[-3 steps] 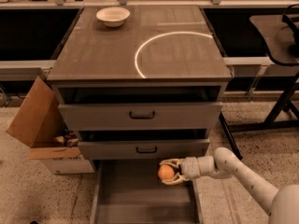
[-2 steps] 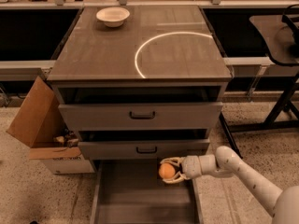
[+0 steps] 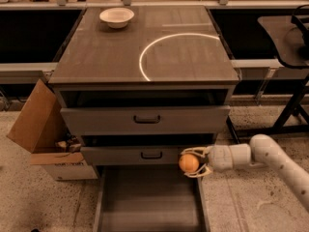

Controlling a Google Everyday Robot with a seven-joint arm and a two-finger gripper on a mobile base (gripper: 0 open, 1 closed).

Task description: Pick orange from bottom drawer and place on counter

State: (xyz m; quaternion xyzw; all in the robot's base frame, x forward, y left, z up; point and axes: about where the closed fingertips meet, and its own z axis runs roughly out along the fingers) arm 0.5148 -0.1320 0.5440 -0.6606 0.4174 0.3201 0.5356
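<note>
The orange (image 3: 189,163) is small and round, held between the fingers of my gripper (image 3: 192,162). The gripper is shut on it at the right front corner of the cabinet, level with the middle drawer's front and above the right rear part of the bottom drawer (image 3: 149,202). That drawer is pulled out, a wide flat grey tray with nothing showing in it. My white arm reaches in from the lower right. The counter (image 3: 116,52) is the glossy dark grey-brown cabinet top with a bright white arc reflection.
A white bowl (image 3: 117,17) stands at the counter's back left. Two upper drawers with black handles (image 3: 147,119) stand slightly open. An open cardboard box (image 3: 43,132) sits on the floor left of the cabinet. A black chair or stand (image 3: 289,42) stands at the right.
The gripper with the orange has risen from inside the bottom drawer to the level of the middle drawer's front, shifting a little sideways. Nothing else has moved.
</note>
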